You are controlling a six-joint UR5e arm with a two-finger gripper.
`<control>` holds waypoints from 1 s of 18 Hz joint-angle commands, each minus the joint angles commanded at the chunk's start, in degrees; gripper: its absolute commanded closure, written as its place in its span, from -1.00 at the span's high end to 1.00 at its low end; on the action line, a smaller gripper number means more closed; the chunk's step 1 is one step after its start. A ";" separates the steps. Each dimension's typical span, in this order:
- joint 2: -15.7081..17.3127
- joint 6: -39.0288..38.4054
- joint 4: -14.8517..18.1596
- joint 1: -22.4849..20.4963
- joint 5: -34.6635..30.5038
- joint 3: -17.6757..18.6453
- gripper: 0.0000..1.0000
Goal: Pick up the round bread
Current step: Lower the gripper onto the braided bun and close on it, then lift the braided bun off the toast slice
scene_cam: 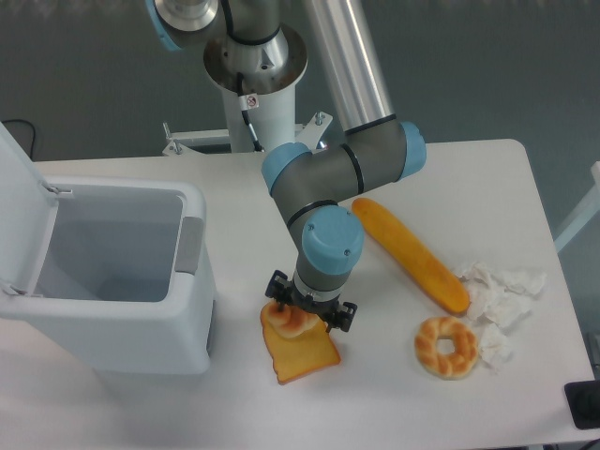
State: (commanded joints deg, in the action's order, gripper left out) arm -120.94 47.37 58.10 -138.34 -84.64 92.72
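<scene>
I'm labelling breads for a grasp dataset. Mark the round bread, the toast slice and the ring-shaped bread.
round bread (292, 322), fixed camera, on its visible golden top below the wrist.
toast slice (302, 357), fixed camera, on its flat orange face.
ring-shaped bread (427, 348), fixed camera, on the braided left side.

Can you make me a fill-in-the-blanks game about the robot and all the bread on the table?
1. The bun sits on top of the flat orange ____.
2. The bread with a hole lies next to some crumpled white ____.
3. The white bin has its lid ____.
4. The gripper is right above the ____.

Missing words: toast; paper; open; bun
</scene>
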 joint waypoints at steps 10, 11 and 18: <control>0.09 0.26 -0.09 0.00 0.00 -0.09 -0.36; 0.09 0.18 0.00 0.00 0.00 -0.09 -0.57; 0.53 0.70 0.09 -0.17 0.09 -1.40 -0.96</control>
State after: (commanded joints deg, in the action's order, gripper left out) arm -120.41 48.08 58.18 -138.51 -84.55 91.32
